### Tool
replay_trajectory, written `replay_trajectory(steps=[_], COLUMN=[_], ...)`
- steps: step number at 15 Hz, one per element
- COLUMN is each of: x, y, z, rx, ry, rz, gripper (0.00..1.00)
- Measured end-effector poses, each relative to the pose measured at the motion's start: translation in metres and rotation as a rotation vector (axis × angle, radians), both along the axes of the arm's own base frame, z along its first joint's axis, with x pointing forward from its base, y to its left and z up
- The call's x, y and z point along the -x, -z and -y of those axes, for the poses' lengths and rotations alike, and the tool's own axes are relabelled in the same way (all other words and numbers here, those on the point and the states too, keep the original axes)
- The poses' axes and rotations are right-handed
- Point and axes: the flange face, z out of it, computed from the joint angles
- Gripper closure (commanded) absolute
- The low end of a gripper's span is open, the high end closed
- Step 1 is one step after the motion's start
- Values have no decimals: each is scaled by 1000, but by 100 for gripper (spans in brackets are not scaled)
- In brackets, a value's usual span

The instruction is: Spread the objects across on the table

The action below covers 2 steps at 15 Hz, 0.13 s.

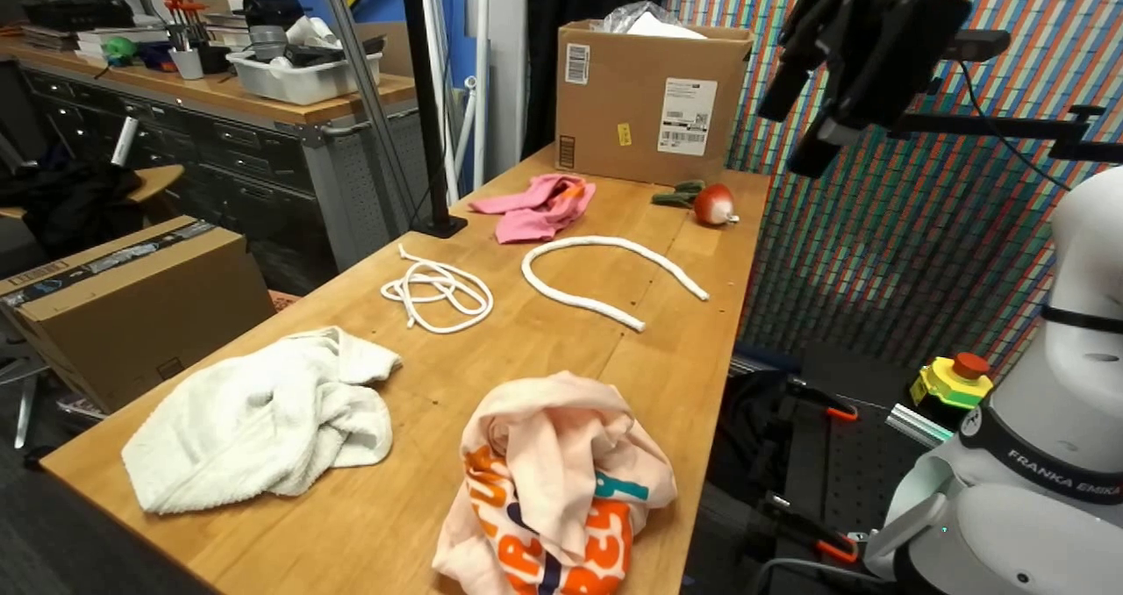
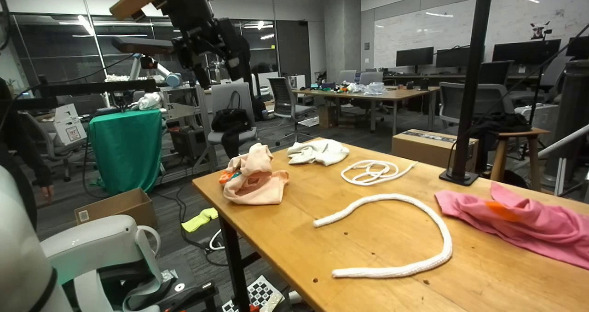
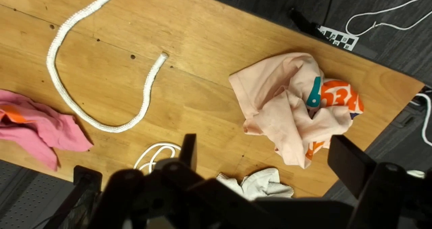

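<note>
Right, things set out along the table (image 1: 386, 525); dial centred on its middle, 12 at the far end, as an exterior view has it. Noting left to right. White towel (image 1: 263, 415) at 8 o'clock, crumpled, apart from its neighbours. Thin cord (image 1: 446, 291) at 10, looped over itself in a loose tangle. Pink cloth (image 1: 535, 213) at 12, bunched, orange patch showing. Peach cloth (image 1: 544, 481) between 5 and 6, heaped, its lettering half folded away. Thick rope (image 1: 597, 240) at 2, close in: a single wide curve, no crossing; near the pink cloth, with bare wood between them in the wrist view. Cardboard box (image 1: 645, 90) at 1, far end. Red vegetable (image 1: 712, 204) at 2, further out, near the box; green piece (image 1: 674, 199) at its 9, cannot tell whether joined. Gripper (image 1: 797, 134) beyond that at 2, raised, touching none of them; fingers (image 3: 349, 164) parted wide, nothing grasped. Progress, as I judge it: if spreading means giving each thing its own ground, the job looks done or nearly so, no stacking visible; only the rope and pink cloth might want a wider gap. If it means laying flat, most is left: towel and both cloths to unfold, cord to untangle, rope alone passing. The wording does not settle which.
</note>
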Motion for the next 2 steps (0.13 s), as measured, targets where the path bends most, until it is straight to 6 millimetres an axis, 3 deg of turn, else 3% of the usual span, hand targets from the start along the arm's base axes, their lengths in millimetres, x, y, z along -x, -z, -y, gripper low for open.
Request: replay_trajectory(steps=[2], x=[2], y=[0], z=[1], rx=[1], ry=[0], rz=[2], gripper=[0])
